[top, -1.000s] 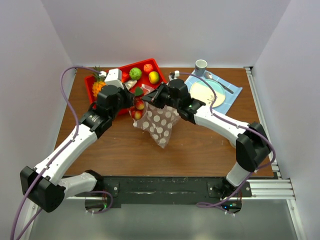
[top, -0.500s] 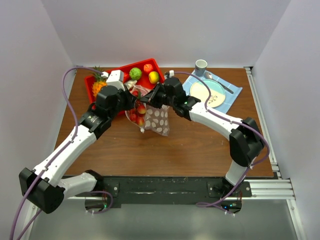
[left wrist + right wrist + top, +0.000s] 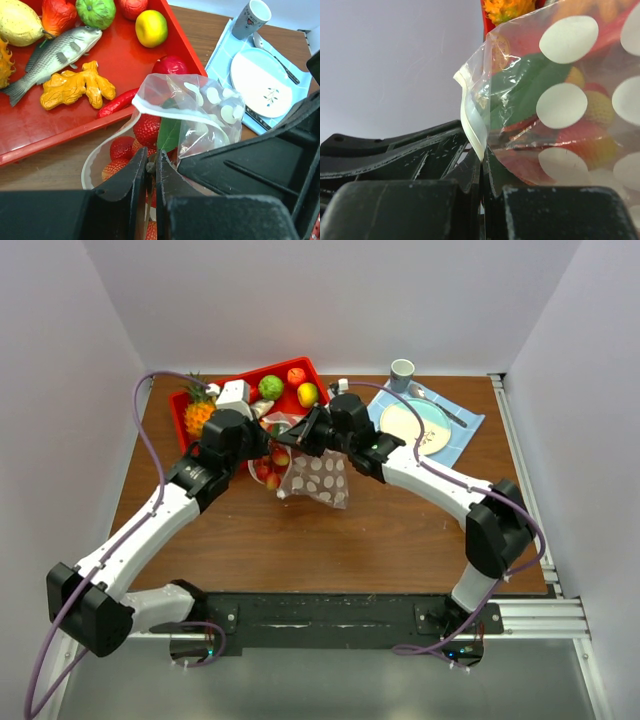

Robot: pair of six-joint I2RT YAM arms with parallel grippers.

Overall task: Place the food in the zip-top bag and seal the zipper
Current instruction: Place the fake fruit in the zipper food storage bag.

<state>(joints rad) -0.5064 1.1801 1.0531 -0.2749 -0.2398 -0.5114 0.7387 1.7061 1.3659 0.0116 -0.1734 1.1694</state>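
Left hand point(image 3: 151, 167), right hand point(image 3: 481, 167), gripping one zip-top bag point(image 3: 200, 112)

So the table point(image 3: 400, 540) is plain brown wood, nothing fancy. The far left corner has a red tray point(image 3: 127, 62) sitting flat on it. Over on the far right there's a blue mat point(image 3: 219, 52) laid at an angle — the plate point(image 3: 265, 85) and cup point(image 3: 252, 17) stand on that, not on the wood. Just in front of the tray the strawberries are inside the clear zip-top bag, and the bottom of the zip-top bag point(image 3: 325, 480) looks like it rests on the wood — top end is lifted
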